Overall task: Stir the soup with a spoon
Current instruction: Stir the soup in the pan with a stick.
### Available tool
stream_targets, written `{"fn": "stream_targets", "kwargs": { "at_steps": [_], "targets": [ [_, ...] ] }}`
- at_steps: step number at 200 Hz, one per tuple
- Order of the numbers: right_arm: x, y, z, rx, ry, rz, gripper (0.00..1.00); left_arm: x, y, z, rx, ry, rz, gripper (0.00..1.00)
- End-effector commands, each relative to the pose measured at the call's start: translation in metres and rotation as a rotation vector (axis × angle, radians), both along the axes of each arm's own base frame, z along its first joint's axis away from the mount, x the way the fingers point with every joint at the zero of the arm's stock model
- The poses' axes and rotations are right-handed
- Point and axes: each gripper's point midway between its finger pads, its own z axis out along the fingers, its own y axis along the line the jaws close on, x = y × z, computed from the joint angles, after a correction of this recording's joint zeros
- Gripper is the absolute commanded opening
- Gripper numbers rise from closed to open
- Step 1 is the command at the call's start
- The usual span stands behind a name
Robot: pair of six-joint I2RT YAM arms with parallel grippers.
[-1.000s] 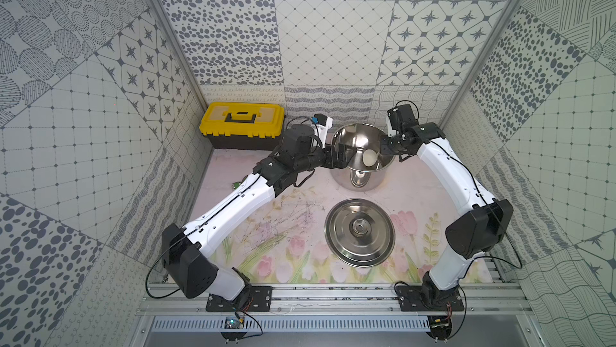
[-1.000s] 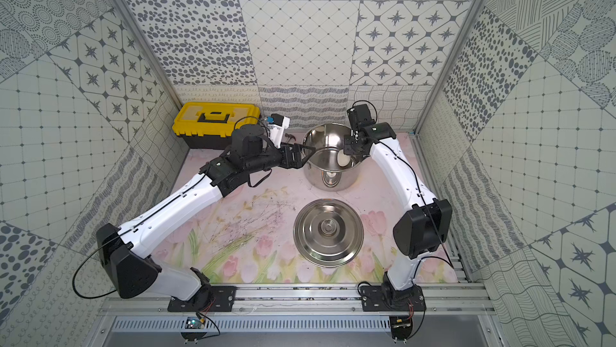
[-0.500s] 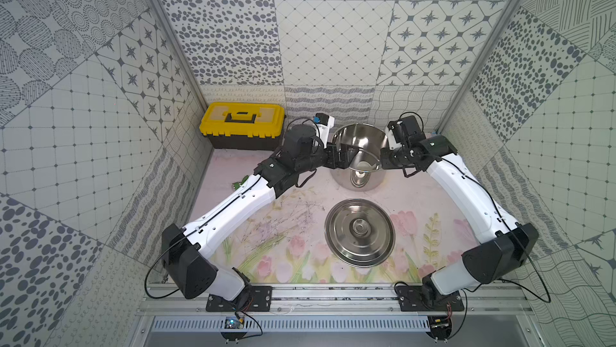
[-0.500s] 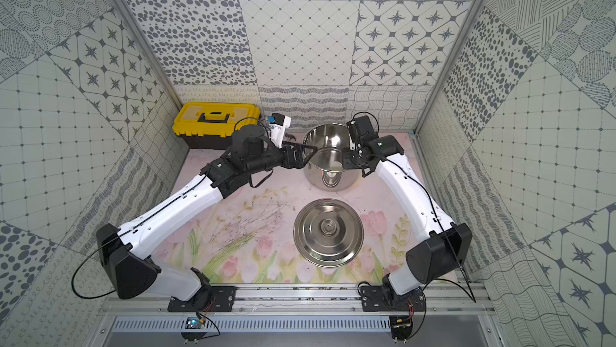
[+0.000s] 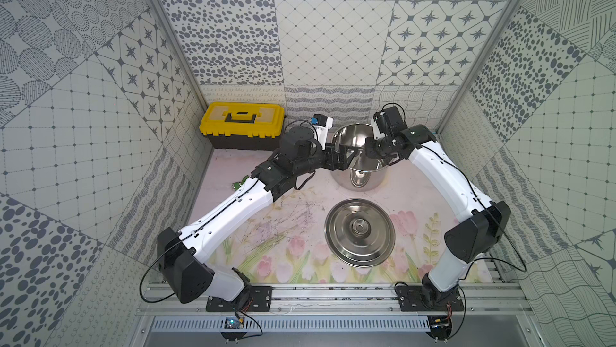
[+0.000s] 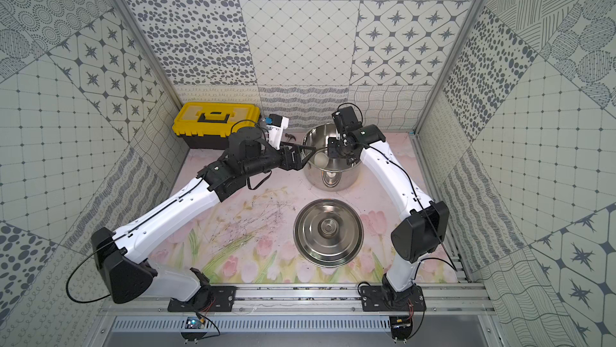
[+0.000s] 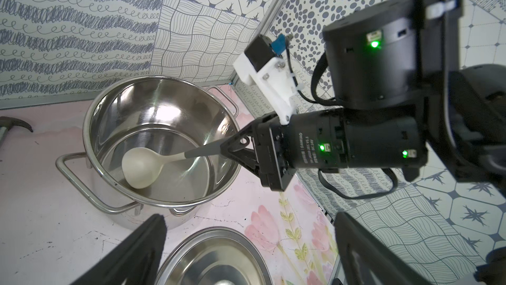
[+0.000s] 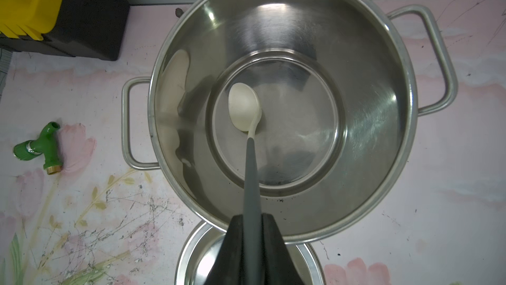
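The soup's vessel, a shiny steel stockpot (image 5: 376,182) (image 6: 346,178) (image 7: 153,100) (image 8: 369,122), stands at the back of the mat with no liquid visible inside. My right gripper (image 8: 251,216) (image 7: 227,148) (image 6: 333,153) is shut on the dark grey handle of the spoon (image 8: 243,107) (image 7: 142,167) (image 6: 320,161). The spoon's cream bowl is down at the pot's bottom, left of centre. My left gripper (image 7: 250,223) (image 5: 343,158) (image 6: 305,158) hovers open at the pot's left rim with nothing between its fingers.
The pot's steel lid (image 5: 360,232) (image 6: 328,232) lies knob-up on the flowered mat in front of the pot. A yellow toolbox (image 5: 243,122) stands at the back left. A green tap fitting (image 8: 41,149) and a claw hammer (image 7: 13,126) lie left of the pot.
My right arm swung its elbow out to the right and back, carrying the spoon's bowl leftwards inside the pot. The left arm has stayed almost still, open.
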Motion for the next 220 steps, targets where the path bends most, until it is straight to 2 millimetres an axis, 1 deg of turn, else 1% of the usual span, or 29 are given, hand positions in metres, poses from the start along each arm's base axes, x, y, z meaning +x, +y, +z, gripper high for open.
{"fn": "stream_targets", "kwargs": {
  "at_steps": [1, 25, 57, 86, 113, 137, 169, 195, 220],
  "targets": [
    [0.024, -0.01, 0.024, 0.018, -0.091, -0.044, 0.0, -0.004, 0.004, 0.013, -0.025, -0.03, 0.01, 1.0],
    [0.033, -0.027, 0.026, -0.002, -0.104, -0.081, 0.0, -0.007, 0.005, 0.012, -0.025, -0.018, 0.01, 1.0],
    [0.034, -0.054, 0.03, -0.019, -0.112, -0.122, 0.0, -0.009, 0.006, 0.012, -0.023, -0.022, 0.013, 1.0],
    [0.022, -0.072, 0.03, -0.049, -0.11, -0.135, 0.0, -0.008, 0.005, 0.012, -0.019, -0.026, 0.01, 1.0],
    [0.003, -0.079, 0.027, -0.066, -0.096, -0.124, 0.0, -0.006, 0.004, 0.013, -0.022, -0.035, 0.01, 1.0],
    [-0.016, -0.079, 0.024, -0.041, -0.077, -0.109, 0.0, -0.004, 0.003, 0.014, -0.023, -0.046, 0.011, 1.0],
    [-0.035, -0.071, 0.022, 0.003, -0.064, -0.096, 0.0, -0.001, 0.002, 0.016, -0.026, -0.06, 0.017, 1.0],
    [-0.043, -0.054, 0.023, 0.031, -0.059, -0.061, 0.0, 0.001, 0.002, 0.016, -0.028, -0.063, 0.021, 1.0],
    [-0.044, -0.029, 0.023, 0.044, -0.057, -0.013, 0.0, 0.0, 0.0, 0.017, -0.031, -0.064, 0.019, 1.0]
  ]
}}
